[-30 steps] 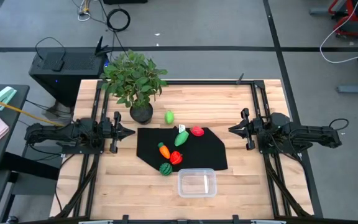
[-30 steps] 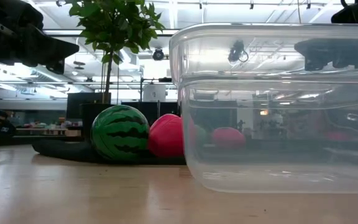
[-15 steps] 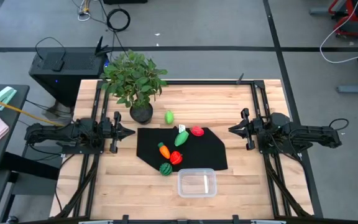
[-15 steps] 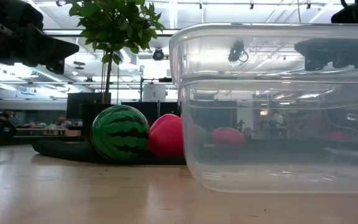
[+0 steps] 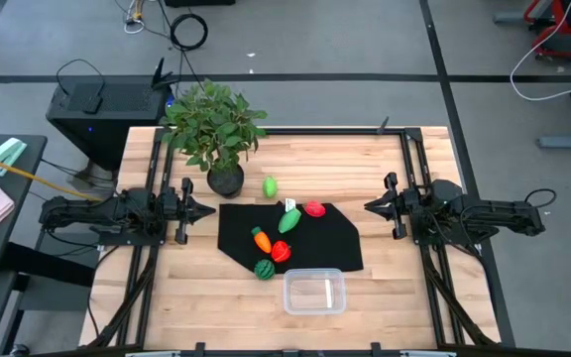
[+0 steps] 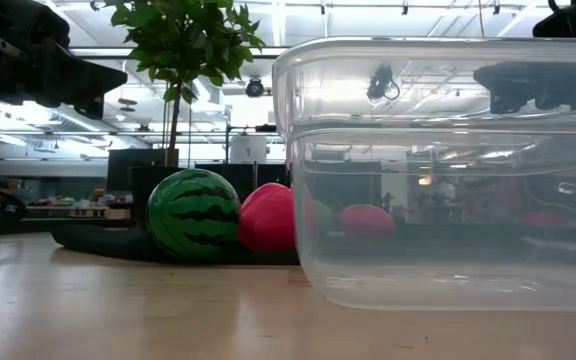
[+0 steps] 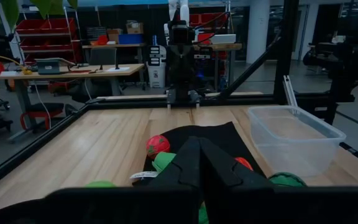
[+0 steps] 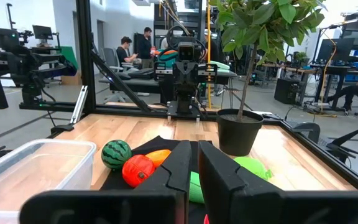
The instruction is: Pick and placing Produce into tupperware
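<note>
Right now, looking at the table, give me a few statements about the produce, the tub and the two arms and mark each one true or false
1. The tupperware is empty. True.
2. The toy watermelon sits inside the tub. False: it lies on the black mat, at its near edge beside the red piece.
3. The light green fruit lies off the mat on bare wood, near the potted plant. True.
4. The left gripper holds the carrot. False: it is shut on nothing, parked at the table's left side.
5. The right gripper hangs over the tub. False: it waits at the table's right side.
</note>
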Motion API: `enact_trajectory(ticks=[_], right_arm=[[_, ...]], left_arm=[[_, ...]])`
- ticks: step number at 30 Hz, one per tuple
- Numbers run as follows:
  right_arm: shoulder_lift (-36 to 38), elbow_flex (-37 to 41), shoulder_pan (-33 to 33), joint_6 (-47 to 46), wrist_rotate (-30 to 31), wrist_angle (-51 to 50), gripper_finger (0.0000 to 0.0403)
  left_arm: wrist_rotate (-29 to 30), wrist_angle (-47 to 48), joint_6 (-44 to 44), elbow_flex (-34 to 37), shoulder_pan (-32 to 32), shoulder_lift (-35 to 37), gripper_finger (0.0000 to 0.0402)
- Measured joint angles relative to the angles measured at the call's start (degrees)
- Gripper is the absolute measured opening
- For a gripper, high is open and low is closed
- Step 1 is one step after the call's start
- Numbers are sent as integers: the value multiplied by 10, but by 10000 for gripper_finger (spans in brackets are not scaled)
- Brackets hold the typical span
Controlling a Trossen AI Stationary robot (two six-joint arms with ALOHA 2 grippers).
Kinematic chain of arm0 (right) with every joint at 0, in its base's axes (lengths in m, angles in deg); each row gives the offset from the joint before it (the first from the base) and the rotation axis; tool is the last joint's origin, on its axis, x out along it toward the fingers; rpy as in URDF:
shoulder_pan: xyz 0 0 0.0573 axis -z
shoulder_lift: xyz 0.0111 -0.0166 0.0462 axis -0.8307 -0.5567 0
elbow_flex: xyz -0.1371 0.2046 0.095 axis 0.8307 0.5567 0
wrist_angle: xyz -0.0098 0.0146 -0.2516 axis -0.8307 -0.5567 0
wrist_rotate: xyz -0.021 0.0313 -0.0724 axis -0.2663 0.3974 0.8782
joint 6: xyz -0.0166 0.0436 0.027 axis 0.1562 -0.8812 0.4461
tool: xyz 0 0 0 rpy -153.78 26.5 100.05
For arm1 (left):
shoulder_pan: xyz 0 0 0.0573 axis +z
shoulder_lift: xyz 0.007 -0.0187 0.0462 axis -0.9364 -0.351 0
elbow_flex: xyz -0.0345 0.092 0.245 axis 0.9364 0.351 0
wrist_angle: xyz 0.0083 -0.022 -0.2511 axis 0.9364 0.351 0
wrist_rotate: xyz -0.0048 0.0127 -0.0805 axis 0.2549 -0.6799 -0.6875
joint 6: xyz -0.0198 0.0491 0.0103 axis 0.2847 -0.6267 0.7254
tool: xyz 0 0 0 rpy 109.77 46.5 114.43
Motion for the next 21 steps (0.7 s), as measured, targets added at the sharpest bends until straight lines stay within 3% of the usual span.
enact_trajectory(ticks=[15,21], right_arm=[[0,0,0,-1,1,0,38],[0,0,0,-59,3,0,38]], left_arm=[[0,0,0,0,0,0,7],[0,0,0,0,0,0,7]])
